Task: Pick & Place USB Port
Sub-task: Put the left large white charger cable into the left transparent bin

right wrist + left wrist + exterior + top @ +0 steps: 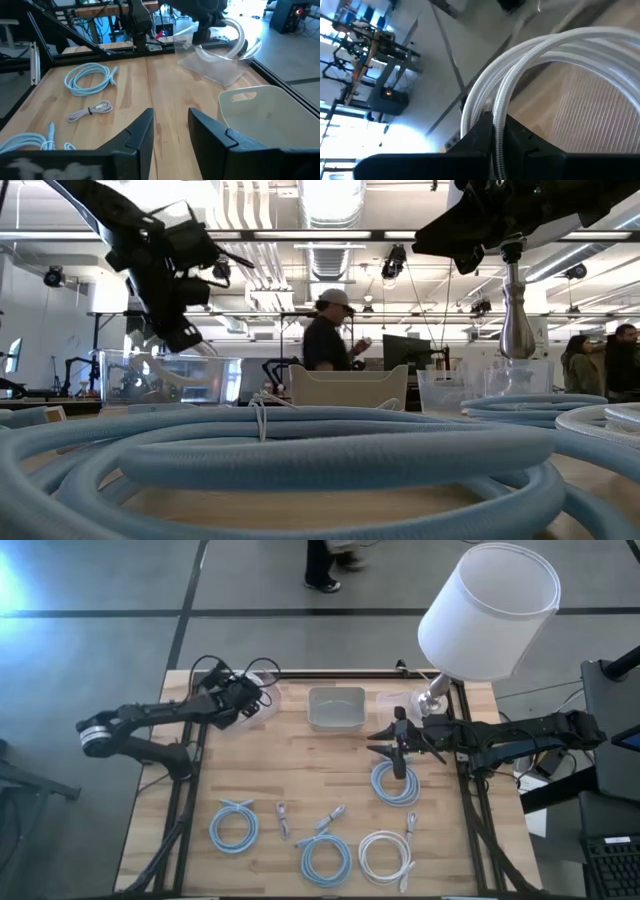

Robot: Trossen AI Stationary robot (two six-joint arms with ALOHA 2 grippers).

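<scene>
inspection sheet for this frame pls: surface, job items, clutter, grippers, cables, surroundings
Surface: wooden table, dark frame along its edges.
Job's things: white cable held by the left gripper over the clear container at the far left corner; grey bin at far centre.
Clutter: second clear container beside the bin.
Grippers: left gripper shut on the white cable; right gripper open, empty, raised above a blue coil.
Cables: two more blue coils, a white coil and small bundled leads along the near edge.
Surroundings: white lamp at the far right corner; a person stands beyond the table.
</scene>
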